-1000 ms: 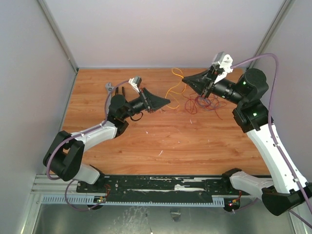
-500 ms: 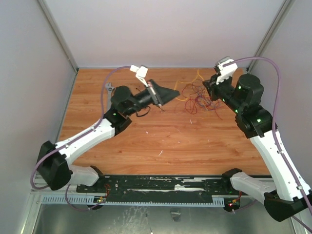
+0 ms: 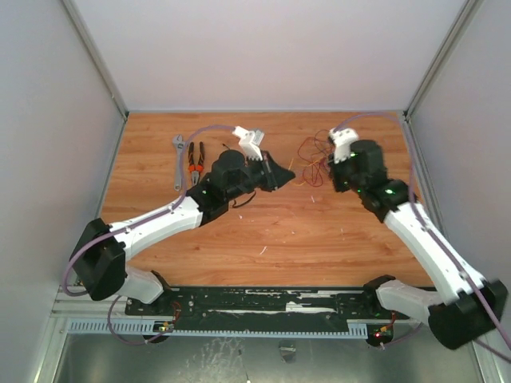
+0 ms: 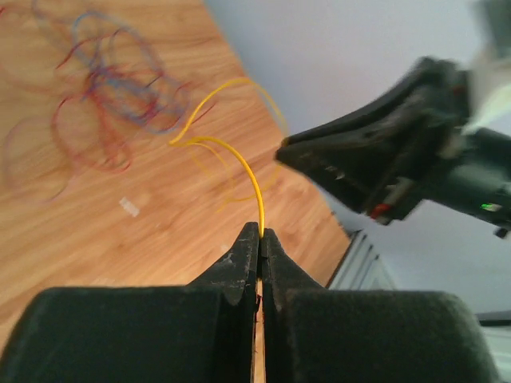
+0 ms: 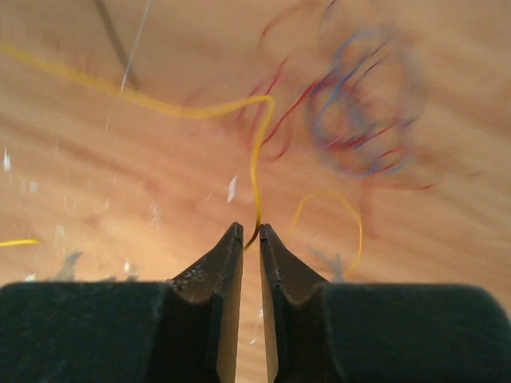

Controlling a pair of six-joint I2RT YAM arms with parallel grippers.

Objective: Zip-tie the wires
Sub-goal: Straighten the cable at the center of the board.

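Both arms are over the wooden worktop (image 3: 319,231), their tips now near each other. Left fingers (image 4: 242,263) are clamped on a thin yellow wire (image 4: 254,179) that arcs away from them. Right fingers (image 5: 225,263) stand slightly apart with a yellow strand (image 5: 255,175) ending in the gap, and the loose red-and-purple wire tangle (image 5: 359,104) lies on the worktop just beyond.

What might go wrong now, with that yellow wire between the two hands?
The right hand stands slightly open around the yellow wire, so it may slip free. The left hand pinches just that one strand; pulling might drag or scatter the other wires, which lie in a loose tangle.
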